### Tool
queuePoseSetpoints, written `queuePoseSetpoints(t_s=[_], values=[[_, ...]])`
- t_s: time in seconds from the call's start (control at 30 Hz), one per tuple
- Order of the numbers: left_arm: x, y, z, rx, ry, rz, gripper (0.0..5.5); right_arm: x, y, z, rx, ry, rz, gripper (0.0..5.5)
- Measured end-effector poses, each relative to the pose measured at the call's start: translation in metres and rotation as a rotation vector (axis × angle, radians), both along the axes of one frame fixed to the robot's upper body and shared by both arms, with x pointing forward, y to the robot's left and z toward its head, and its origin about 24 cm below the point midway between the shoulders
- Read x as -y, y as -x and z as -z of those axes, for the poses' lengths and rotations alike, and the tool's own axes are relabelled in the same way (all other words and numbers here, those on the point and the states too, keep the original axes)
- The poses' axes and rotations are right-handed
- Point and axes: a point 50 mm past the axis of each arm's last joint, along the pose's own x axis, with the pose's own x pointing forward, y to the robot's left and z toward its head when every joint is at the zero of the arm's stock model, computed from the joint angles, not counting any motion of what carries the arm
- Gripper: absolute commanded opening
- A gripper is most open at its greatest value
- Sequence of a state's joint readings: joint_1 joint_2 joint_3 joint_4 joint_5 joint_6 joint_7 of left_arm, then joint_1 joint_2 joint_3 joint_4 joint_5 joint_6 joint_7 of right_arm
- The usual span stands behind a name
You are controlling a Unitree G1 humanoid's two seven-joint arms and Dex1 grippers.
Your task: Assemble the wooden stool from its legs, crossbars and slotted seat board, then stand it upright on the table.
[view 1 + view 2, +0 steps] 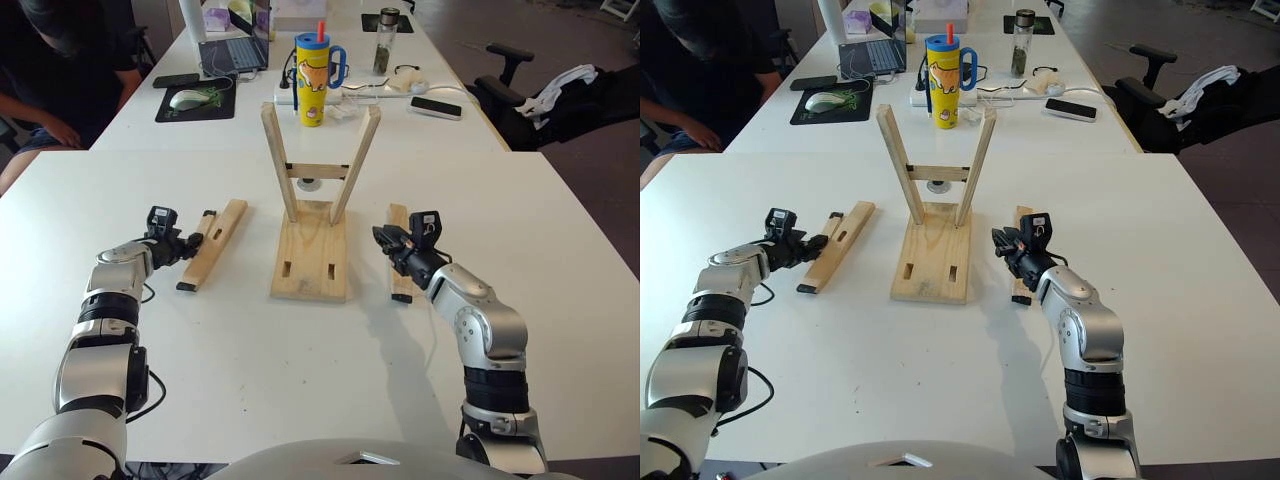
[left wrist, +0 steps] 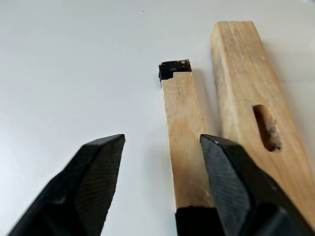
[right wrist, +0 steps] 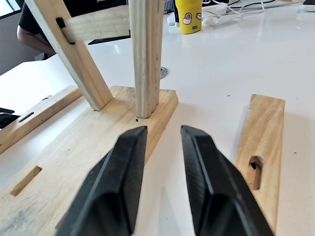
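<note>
1. Seat board (image 1: 310, 255) lies flat at table (image 1: 300, 380) centre. This suits the build: the slots face up, so legs can drop in from above.
2. Two standing legs (image 1: 281, 160) are seated in the board's far end. They lean towards each other lower down and are tied by a fitted crossbar (image 1: 318, 171). Judged half done.
3. Two near slots (image 1: 287, 268) are empty, awaiting the second leg pair.
4. Left leg (image 1: 215, 243) lies flat to the left of the board, mortise up. Loose crossbar (image 2: 183, 147) lies just beside it on its left, with a dark far tip.
5. Left gripper (image 2: 162, 147): fingers spread, low over the table, straddling the near end of the loose crossbar. The bar sits closer to one finger; not yet pinched. Judged lined up for a grasp.
6. Right leg (image 3: 261, 142) lies flat to the right of the board, mortise up.
7. Right gripper (image 3: 163, 132): fingers apart, nothing between them. It sits between the board and the right leg, pointing at the standing legs.
8. Wood: pale, squared, unfinished; the mortises are oblong.
</note>
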State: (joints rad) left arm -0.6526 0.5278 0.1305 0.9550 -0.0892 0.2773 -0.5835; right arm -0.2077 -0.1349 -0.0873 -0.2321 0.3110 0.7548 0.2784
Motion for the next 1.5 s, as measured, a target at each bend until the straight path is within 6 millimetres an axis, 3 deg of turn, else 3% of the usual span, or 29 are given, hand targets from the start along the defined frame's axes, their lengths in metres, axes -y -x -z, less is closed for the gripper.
queuePoseSetpoints(t_s=[0.37,0.73,0.93,1.17,1.27,1.37,1.5], values=[[0.008,-0.001,0.006,-0.061,0.016,0.044,2.84,-0.007,0.0,0.001,-0.008,-0.016,-0.004,1.27],[0.008,-0.001,0.012,-0.072,-0.037,0.092,1.33,-0.004,-0.007,-0.015,0.087,-0.046,0.057,1.3],[0.009,-0.001,0.016,-0.014,-0.045,0.063,1.31,-0.001,-0.011,-0.022,0.137,-0.05,0.069,1.3],[0.013,0.002,0.019,0.138,0.005,-0.012,1.31,0.015,-0.02,-0.029,0.155,-0.066,0.085,1.3],[0.022,-0.009,-0.007,0.319,0.07,-0.018,1.31,0.02,-0.023,-0.04,0.212,-0.1,0.112,1.3],[0.035,-0.019,-0.067,0.637,0.109,0.03,1.31,0.026,-0.023,-0.054,0.287,-0.182,0.142,1.3],[0.064,-0.01,-0.129,0.939,0.088,0.17,1.31,0.029,-0.019,-0.074,0.364,-0.327,0.118,1.46]])
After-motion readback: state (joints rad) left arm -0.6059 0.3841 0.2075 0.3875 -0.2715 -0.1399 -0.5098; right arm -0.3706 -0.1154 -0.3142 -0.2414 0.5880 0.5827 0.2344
